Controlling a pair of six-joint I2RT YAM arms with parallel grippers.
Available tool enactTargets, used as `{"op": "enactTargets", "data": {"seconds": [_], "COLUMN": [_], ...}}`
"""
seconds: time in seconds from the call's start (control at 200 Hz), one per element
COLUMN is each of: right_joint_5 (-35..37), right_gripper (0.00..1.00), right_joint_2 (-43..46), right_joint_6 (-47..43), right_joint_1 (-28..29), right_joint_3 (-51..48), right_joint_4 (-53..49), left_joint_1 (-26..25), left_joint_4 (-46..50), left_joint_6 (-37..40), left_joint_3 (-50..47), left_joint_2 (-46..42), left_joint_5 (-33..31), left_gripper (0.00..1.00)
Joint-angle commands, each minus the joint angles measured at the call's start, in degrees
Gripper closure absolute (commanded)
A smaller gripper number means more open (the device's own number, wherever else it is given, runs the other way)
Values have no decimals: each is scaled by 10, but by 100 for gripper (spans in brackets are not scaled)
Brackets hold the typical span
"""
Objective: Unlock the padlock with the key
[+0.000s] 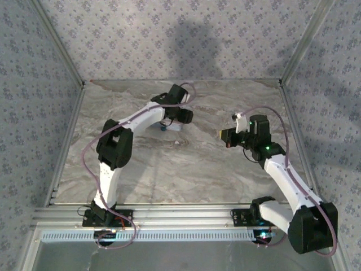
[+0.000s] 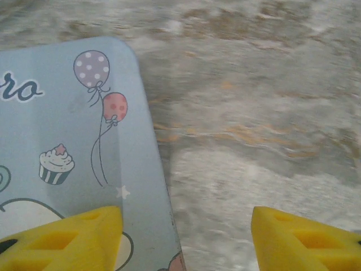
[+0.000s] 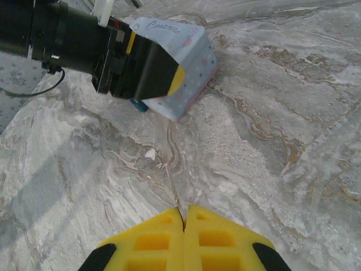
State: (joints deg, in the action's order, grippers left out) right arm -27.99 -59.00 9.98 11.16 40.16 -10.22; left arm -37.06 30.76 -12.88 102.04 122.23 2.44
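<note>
The left hand (image 2: 185, 231) is open. Its two yellow fingers (image 2: 73, 240) stand well apart and hold nothing. It hangs low over a corner of the pale blue tin (image 2: 67, 141), which has balloons and a cupcake drawn on its lid. The tin sits on the marble tabletop (image 3: 282, 141). The padlock (image 3: 138, 105) is tiny and dark blue-green. It lies on the tabletop just beside the tin, partly hidden under the left hand. Off to the right, the right hand (image 3: 183, 226) is squeezed tight on the key (image 3: 175, 195) — a thin silvery bit pokes out between its fingers, pointing toward the tin. The key is well apart from the padlock.
</note>
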Motion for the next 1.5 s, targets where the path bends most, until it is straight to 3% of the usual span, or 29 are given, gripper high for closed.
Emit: {"op": "enactTargets", "data": {"seconds": [0.0, 0.365, 0.695, 0.974, 1.154, 1.494], "right_joint_5": [8, 12, -27, -53, -63, -83], "right_gripper": [100, 100, 100, 100, 100, 100], "right_joint_2": [16, 27, -5, -53, -94, -204], "right_joint_6": [13, 20, 32, 53, 57, 99], "right_joint_1": [-9, -24, -22, 0, 28, 80], "right_joint_3": [-12, -26, -26, -22, 0, 58], "right_joint_4": [-26, -28, 5, 51, 64, 140], "left_joint_1": [-31, -76, -58, -9, 28, 63], "left_joint_4": [30, 47, 29, -92, -170, -323], "left_joint_6": [-28, -15, 12, 2, -8, -61], "left_joint_3": [-15, 40, 40, -172, -322, -521], "left_joint_2": [16, 53, -53, -237, -336, -405], "left_joint_5": [55, 84, 75, 62, 89, 134], "left_gripper": [38, 39, 31, 22, 21, 19]}}
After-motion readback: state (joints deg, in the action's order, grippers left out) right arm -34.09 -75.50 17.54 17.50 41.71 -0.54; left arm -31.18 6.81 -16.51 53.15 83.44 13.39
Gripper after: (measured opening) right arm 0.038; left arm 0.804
